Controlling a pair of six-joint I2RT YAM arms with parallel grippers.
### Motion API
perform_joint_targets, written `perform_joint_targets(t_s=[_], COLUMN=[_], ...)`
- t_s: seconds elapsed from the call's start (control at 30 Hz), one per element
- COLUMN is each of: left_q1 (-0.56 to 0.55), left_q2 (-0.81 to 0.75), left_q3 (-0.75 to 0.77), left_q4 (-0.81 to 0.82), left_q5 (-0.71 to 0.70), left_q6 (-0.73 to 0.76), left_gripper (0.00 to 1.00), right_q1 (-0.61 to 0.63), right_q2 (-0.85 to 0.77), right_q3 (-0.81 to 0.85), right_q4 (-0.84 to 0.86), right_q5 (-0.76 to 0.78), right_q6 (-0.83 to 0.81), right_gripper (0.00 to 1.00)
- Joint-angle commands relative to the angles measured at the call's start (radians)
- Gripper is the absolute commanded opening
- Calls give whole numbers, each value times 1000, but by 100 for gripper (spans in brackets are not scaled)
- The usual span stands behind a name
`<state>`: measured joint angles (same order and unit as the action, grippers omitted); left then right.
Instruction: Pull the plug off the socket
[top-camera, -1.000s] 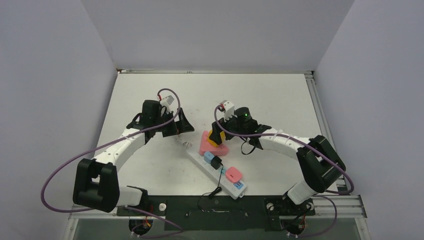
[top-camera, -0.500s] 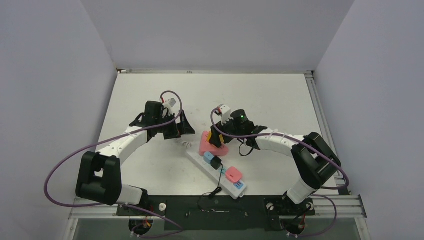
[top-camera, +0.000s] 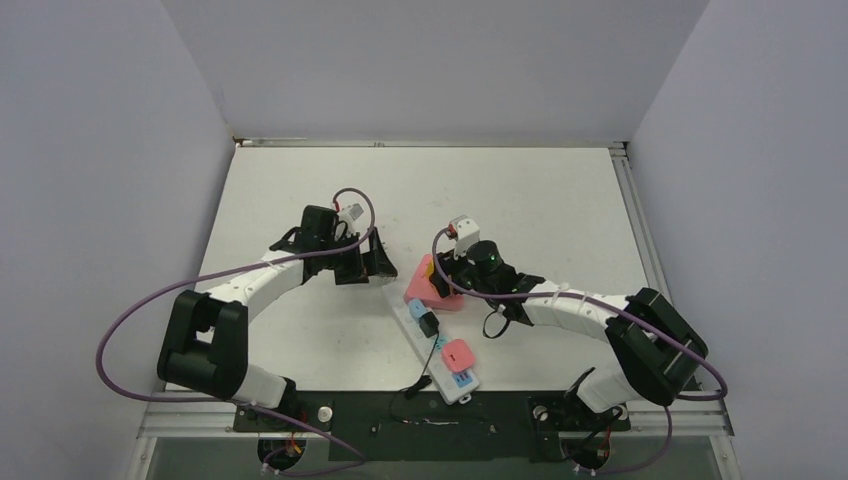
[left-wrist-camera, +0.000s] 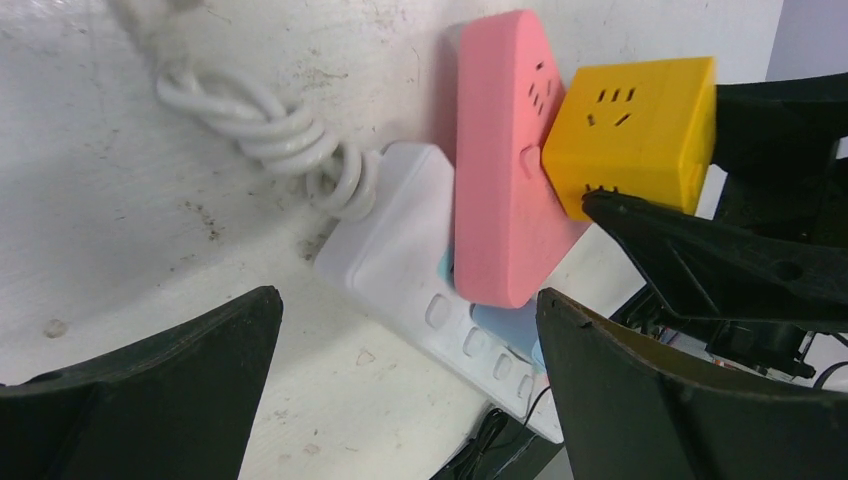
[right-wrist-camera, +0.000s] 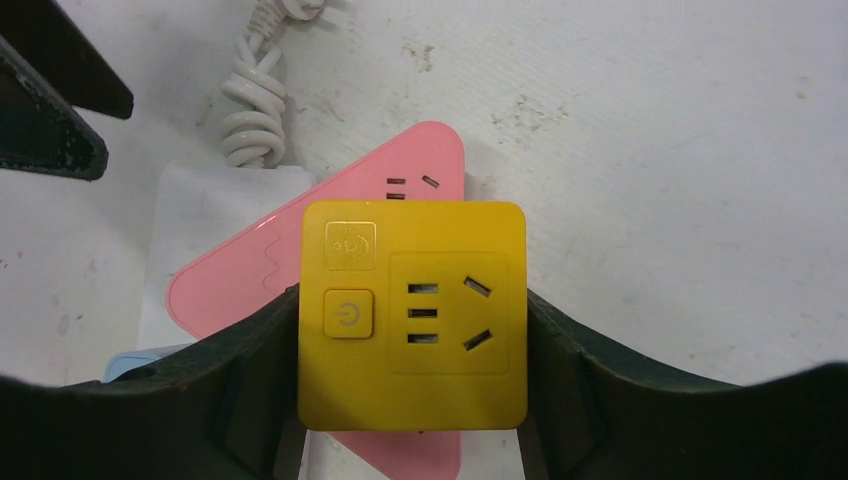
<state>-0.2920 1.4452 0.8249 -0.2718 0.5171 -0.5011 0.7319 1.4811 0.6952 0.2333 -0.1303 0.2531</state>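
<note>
Right tool (right-wrist-camera: 410, 300) clamps the yellow plug (left-wrist-camera: 630, 125), its button (right-wrist-camera: 348, 314) marked with a power symbol; left tool (left-wrist-camera: 407, 300) gapes wide at the socket (left-wrist-camera: 395, 235)

A robotics lab test cell: plain pale walls (top-camera: 430, 60) box in a scuffed white counter (top-camera: 540, 190) edged with aluminium rail (top-camera: 637, 225), where the cabled left arm (top-camera: 250, 288) and right arm (top-camera: 575, 305) are mounted.

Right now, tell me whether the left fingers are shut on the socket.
No, the left fingers stand wide open, and the socket lies ungripped in the gap between them.
</note>
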Motion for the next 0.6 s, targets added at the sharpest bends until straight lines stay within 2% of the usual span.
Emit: perform_joint_targets(t_s=[0.0,0.3,0.57], left_q1=[-32,-99,-111], left_q2=[35,113,187], left_q3=[16,-11,-6], left_q4=[14,159,149], left_q5=[46,150,111], left_q6=[0,-100,-113], left_gripper=[96,96,97], right_q1=[50,122,173], right_q2=[-100,-118,-122], right_q3=[-44,-62,-77], right_q4=[150,159,190], right_q5=[324,483,511], right_q6=[35,20,29], right_gripper=[5,5,5])
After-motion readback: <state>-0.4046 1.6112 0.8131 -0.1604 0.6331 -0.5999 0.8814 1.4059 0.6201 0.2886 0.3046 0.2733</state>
